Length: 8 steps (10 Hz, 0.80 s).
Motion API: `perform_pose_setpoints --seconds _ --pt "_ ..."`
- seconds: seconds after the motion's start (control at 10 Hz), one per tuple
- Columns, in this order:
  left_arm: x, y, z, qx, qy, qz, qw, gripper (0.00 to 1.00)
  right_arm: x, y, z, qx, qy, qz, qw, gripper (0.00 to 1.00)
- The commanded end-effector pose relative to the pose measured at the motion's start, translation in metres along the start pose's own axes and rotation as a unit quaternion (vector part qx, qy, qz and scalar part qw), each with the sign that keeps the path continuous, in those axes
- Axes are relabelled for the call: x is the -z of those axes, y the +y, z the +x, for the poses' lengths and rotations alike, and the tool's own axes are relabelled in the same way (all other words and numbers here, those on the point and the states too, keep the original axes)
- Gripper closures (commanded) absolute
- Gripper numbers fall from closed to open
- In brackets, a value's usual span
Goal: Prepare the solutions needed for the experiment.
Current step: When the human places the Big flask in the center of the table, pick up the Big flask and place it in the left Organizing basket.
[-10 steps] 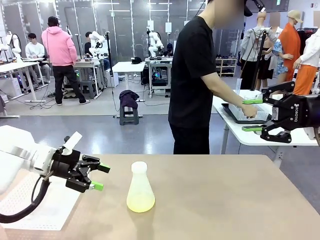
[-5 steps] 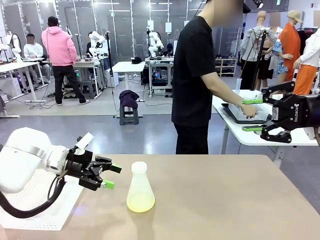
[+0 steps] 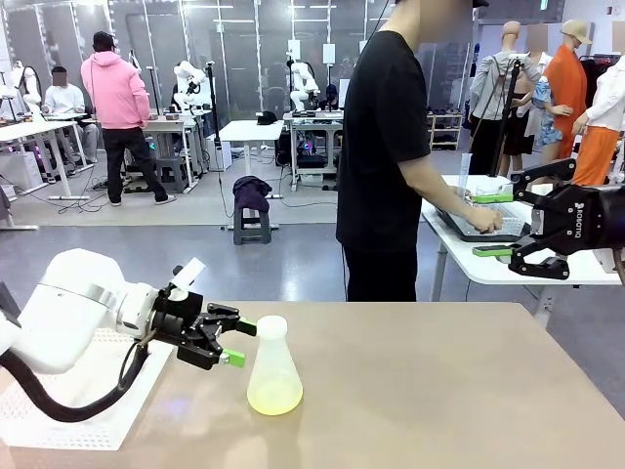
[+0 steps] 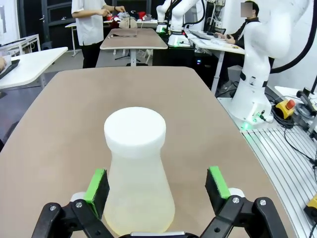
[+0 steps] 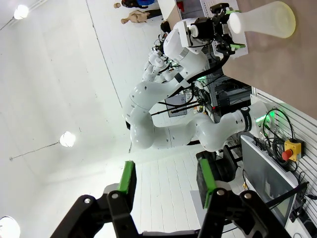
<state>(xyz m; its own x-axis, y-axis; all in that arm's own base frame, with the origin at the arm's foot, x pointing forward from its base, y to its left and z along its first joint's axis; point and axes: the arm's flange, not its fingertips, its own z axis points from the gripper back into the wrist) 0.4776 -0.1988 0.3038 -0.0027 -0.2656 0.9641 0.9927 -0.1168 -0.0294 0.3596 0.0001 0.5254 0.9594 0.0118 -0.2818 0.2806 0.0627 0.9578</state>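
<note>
Just ahead of the spread green pads of the left gripper (image 4: pixel 157 186) stands a translucent, cone-shaped plastic flask (image 4: pixel 137 176) with a wide white rim, its body not yet in the gap while both pads sit just short of its walls, not pressing it. At the flask's bottom lies the shallow pale yellow-green solution (image 3: pixel 274 397), a thin layer lower than the fingertips and just ahead of them. Seen from the front, the left gripper (image 3: pixel 237 344) reaches in from the flask's left side at the height of its neck and shoulder, jaws released and empty, above the beige tabletop (image 3: pixel 439 391). Far off to the flask's right, the right gripper (image 3: pixel 493 225) hangs high above the table's edge, its jaws parted with nothing between them. Beyond that claw, a person in a black t-shirt (image 3: pixel 383 156) bends over a white side table (image 3: pixel 469 262).
</note>
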Motion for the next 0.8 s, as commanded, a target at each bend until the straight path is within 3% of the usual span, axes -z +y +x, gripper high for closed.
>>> perform_pose_setpoints --seconds 0.0,0.7 --pt "0.015 0.014 -0.001 -0.001 0.006 0.005 1.000 0.00 0.000 0.002 -0.001 -0.004 0.000 0.003 1.000 0.37" --pt "0.057 0.035 -0.003 -0.029 -0.007 -0.020 0.999 0.00 0.000 0.002 -0.001 -0.004 0.000 0.003 1.000 0.37"
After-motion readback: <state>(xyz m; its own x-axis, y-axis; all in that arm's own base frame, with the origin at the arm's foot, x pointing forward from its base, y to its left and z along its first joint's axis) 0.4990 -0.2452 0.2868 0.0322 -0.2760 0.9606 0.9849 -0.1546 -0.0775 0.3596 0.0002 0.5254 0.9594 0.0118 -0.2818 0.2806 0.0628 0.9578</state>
